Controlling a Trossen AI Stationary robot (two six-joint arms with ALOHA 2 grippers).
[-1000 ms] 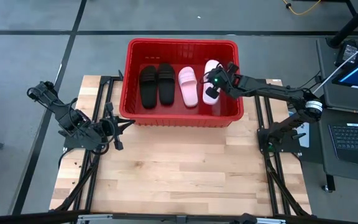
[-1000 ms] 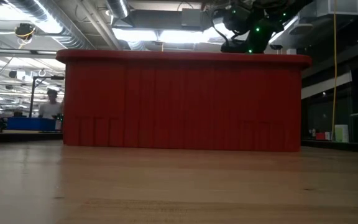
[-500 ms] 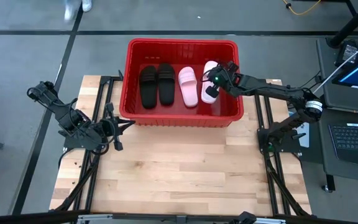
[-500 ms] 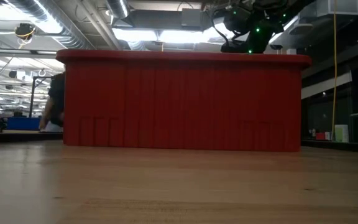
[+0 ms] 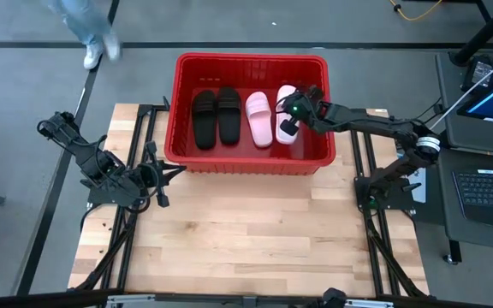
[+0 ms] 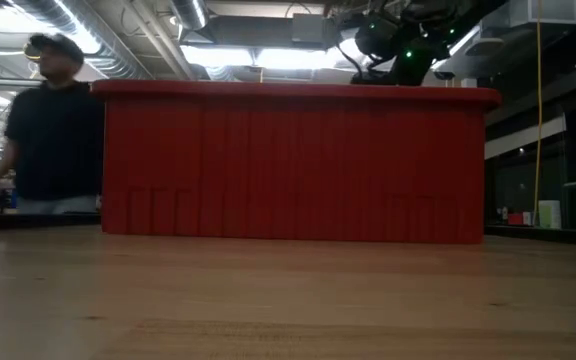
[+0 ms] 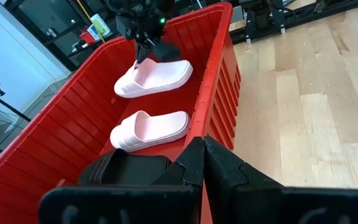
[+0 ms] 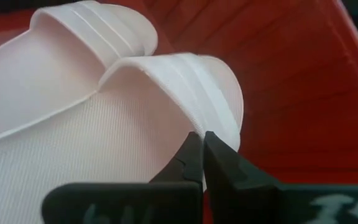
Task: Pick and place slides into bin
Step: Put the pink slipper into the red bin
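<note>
Bin: red basket (image 5: 251,62) at the table's 12 o'clock edge.
Slides: all four side by side in the bin, black pair (image 5: 216,117) toward 9 o'clock, pink pair (image 5: 272,115) toward 3 o'clock.
Right gripper (image 5: 288,125): fingers together, at the outermost pink slide's strap.
Left gripper (image 5: 166,174): fingers together, at the bin's 8 o'clock corner.
Person (image 6: 53,125): behind the table.

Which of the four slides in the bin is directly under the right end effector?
The pink slide at the right end of the row, under the right end effector. The other pink slide and both black slides lie further left.
</note>
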